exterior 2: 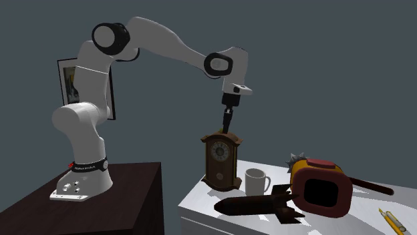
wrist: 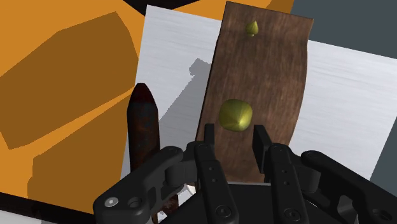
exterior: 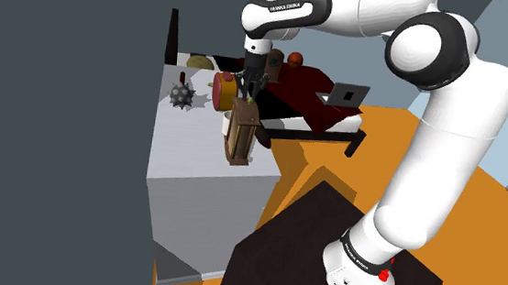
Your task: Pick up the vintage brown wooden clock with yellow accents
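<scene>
a: where is the clock now?

b: the brown wooden clock [exterior 2: 222, 160] stands upright on the pale table [exterior 2: 197, 200], close to the edge on the side of the dark stand [exterior 2: 127, 193]. its round face has a yellowish rim, and there are yellow knobs on its top. its base sits flat on the table.

a: and the gripper?

b: the black gripper [wrist: 234, 133] hangs directly over the top of the clock and points down at it. in the wrist view its two fingers [wrist: 208, 141] are spread, one at each side of the bigger yellow knob [wrist: 235, 115]. they pinch nothing. if the tips touch the wood under them, i cannot tell.

a: what else is on the table?

b: a white mug [exterior 2: 256, 181] stands just beside the clock, toward the second exterior view's right. in front of these two lies a dark brown rocket-shaped thing [exterior 2: 257, 203]. more to the right there is a red and yellow object [exterior 2: 323, 188] with a dark opening. a spiked ball [exterior: 183, 94] lies well apart from the clock. the floor [exterior: 478, 199] around the table is orange.
</scene>
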You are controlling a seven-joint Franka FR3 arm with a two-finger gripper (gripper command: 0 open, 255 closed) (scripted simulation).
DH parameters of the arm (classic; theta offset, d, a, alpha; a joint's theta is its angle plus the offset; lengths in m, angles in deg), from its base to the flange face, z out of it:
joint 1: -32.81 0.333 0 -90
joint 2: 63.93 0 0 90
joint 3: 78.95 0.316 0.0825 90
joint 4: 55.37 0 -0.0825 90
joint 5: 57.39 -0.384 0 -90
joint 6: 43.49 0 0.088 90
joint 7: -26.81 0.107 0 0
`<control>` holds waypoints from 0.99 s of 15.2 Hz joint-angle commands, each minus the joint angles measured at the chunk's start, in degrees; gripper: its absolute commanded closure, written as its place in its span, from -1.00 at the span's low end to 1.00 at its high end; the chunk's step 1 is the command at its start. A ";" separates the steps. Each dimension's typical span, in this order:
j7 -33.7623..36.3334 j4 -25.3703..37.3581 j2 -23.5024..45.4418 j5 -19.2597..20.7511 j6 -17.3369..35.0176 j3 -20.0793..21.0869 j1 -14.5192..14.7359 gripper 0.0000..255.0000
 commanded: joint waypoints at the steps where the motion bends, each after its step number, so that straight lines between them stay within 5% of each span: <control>1: 0.00 0.00 0.05 -0.01 0.00 0.02 0.02 1.00; 15: 0.27 5.75 -1.35 0.11 -7.16 -0.02 -0.02 1.00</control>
